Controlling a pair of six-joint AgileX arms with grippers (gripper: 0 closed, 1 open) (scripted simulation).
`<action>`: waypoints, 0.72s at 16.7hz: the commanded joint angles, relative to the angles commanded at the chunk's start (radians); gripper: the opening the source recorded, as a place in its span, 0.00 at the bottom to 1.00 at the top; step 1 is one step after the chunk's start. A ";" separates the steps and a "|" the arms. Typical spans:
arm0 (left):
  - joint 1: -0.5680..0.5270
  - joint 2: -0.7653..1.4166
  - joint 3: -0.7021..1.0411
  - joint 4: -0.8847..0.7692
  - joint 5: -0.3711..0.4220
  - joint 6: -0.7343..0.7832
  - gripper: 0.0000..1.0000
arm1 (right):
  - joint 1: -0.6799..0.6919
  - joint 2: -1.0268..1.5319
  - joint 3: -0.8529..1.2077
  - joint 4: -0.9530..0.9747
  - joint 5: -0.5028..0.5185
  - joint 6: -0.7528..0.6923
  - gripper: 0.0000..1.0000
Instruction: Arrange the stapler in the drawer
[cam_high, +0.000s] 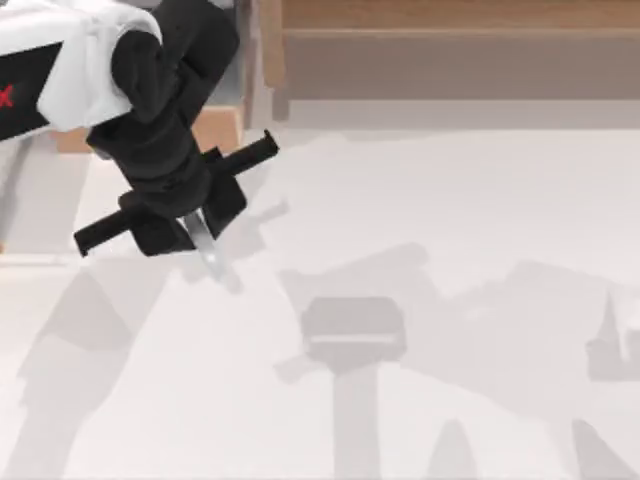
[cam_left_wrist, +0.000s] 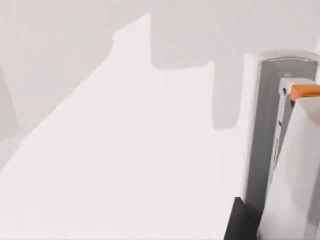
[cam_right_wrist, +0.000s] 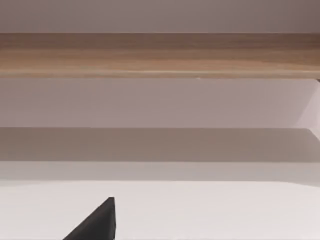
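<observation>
1. Covering most of the top view is a pale tabletop (cam_high: 480, 220), crossed by soft grey shadows of the arms; along its far edge runs a long wooden shelf unit (cam_high: 450, 40).
2. At the far left, the left gripper (cam_high: 203, 238) hangs over the table with the stapler (cam_high: 205, 243) pinched between its fingers, a slim whitish bar poking out below the black body.
3. Behind that arm, part of the drawer (cam_high: 222, 125) peeks out as a tan panel (most of it hidden by the arm), so its inside cannot be judged.
4. Seen from the left wrist view, the stapler (cam_left_wrist: 280, 165) appears close up, grey and silvery with an orange tip, above bare table.
5. From the right wrist view, the shelf unit's wooden rail (cam_right_wrist: 160, 55) faces the camera, with a black finger (cam_right_wrist: 97, 222) cut off at the edge; I cannot tell whether the right gripper's fingers are apart.
</observation>
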 joint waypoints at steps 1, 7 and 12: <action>0.030 0.002 0.066 -0.018 -0.005 0.070 0.00 | 0.000 0.000 0.000 0.000 0.000 0.000 1.00; 0.297 0.142 0.500 -0.214 -0.046 0.610 0.00 | 0.000 0.000 0.000 0.000 0.000 0.000 1.00; 0.556 0.402 0.834 -0.387 -0.057 1.044 0.00 | 0.000 0.000 0.000 0.000 0.000 0.000 1.00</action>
